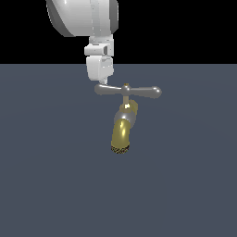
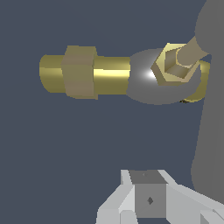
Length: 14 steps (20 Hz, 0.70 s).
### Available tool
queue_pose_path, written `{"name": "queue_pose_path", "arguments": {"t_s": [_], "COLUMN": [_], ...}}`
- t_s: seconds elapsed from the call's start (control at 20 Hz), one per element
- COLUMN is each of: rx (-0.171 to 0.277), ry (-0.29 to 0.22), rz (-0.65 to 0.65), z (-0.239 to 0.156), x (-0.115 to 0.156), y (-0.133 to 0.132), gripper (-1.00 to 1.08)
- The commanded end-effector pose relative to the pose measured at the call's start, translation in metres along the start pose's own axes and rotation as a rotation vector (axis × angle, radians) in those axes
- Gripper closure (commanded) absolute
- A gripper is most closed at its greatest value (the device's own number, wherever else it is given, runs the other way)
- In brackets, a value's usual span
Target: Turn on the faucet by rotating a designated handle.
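Overhead, the arm's gripper [image 1: 101, 78] sits at the handle [image 1: 128, 90]'s end on the exterior view's left; finger state I cannot tell. Below hangs the faucet [image 1: 123, 129]. Its crossbar looks rigid and slick (bulbous ends), so push near an end for leverage.

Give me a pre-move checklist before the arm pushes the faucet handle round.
1. Gripper at the handle's end on the exterior view's left: ok.
2. Contact between fingers and handle: cannot tell, they overlap in the exterior view only.
3. Jaw opening: cannot tell.
4. Handle's far end free of obstruction: ok.
5. Faucet spout clear of the gripper: ok.
6. Handle visible in the wrist view: ok, at the frame edge.
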<state>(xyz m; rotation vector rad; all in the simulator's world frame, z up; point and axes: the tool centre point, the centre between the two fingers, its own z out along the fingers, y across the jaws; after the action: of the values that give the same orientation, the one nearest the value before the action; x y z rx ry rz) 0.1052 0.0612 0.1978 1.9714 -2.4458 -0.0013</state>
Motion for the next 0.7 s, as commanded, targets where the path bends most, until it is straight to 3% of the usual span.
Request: {"name": "queue_pose_path", "arguments": {"t_s": [0.0, 0.65], "rx": [0.000, 0.000], "ry": [0.000, 0.000], "rz": [0.000, 0.000], "z": [0.000, 0.000], "x": [0.000, -0.004], "y": [0.002, 0.035], "gripper": [1.08, 1.08]}}
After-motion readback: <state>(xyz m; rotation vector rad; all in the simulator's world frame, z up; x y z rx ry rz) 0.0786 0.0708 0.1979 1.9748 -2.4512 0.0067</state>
